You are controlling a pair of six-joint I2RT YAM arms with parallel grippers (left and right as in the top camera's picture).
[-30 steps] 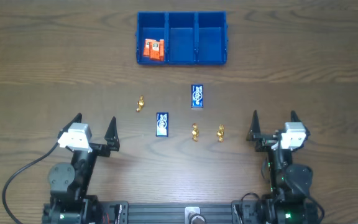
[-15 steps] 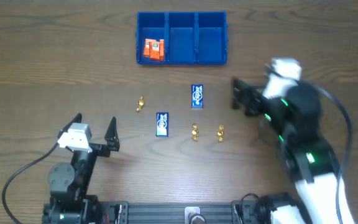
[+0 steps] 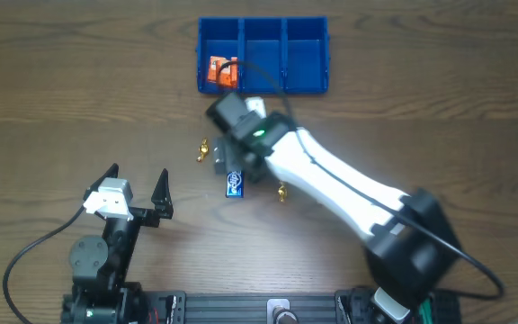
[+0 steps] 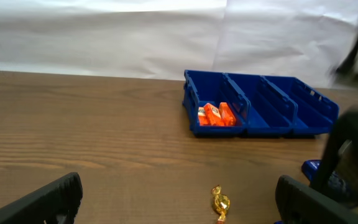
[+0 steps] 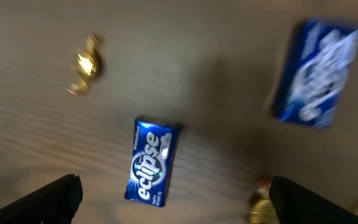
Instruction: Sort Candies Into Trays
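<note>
**Right gripper open over a blue pack; left gripper open near its base**

We record the right arm (image 3: 331, 184) reaching from its base at the right, across the middle of the table (image 3: 439, 135). The right gripper (image 5: 174, 186) has its jaws spread wide and holds nothing. In its wrist view a pack (image 5: 151, 162) lies flat on the wood, between the spread jaws. The gripper does not touch the pack. From above, the lower end of the pack shows beneath the wrist.

A gold candy (image 3: 203, 149) sits just left of the right gripper. A second gold candy (image 3: 282, 192) lies right of the pack, at the edge of the arm. A second pack (image 5: 319, 74) rests on the wood, apart from the first.

The tray (image 3: 304, 88) stands at the far side of the table and has three compartments. The orange candies (image 3: 222, 72) are in its left compartment.

The left gripper (image 3: 138, 173) sits over bare wood at the left, near its base. Its jaws are apart with nothing between them. It is well apart from the packs, and its wrist view looks toward the tray and the gold candy.
</note>
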